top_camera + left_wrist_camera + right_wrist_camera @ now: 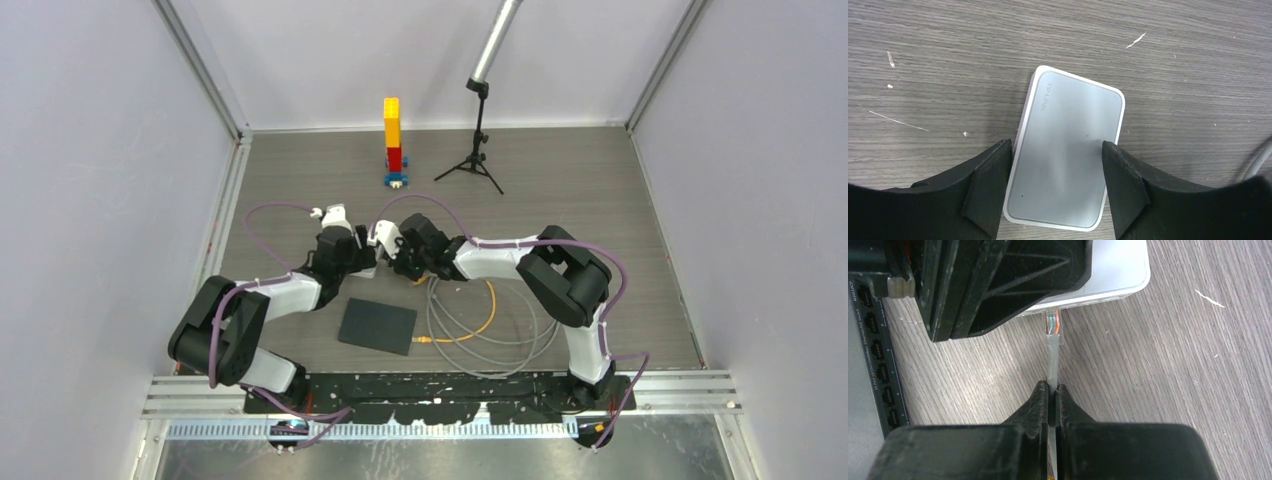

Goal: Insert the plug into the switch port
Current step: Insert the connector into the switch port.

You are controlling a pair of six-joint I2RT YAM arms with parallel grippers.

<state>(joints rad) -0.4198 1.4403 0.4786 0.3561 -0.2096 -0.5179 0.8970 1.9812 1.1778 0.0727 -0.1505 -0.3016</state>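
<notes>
Right pincer is clamped shut on the thin grey round cable, just behind the small clear plastic plug with coloured wires showing through it. The plug sits centre frame in the right wrist view, its tip right at the side wall of the low white rounded plastic switch box.

Left pincer straddles that box across its long sides, pads at the edges. Whether it is pressing or just flanking, I cannot tell. The switch port is lost in shadow under the black fingers, so I cannot make it out.

On handling, my read is that the plug is light and hard, with a brittle latch. The cable looks limp enough to buckle under a push, so a hold close behind the plug suits. The box looks light and smooth, likely to skid on the grey wood-grain table unless braced by its sides.

A dark grey flat switch with a row of ports lies at the left edge of the right wrist view, just beside the action. Overhead, grey and orange cable loops lie below centre. A yellow, red and blue brick tower and a black tripod stand at the top, well apart. The left fingers crowding the port side are the obstruction.
</notes>
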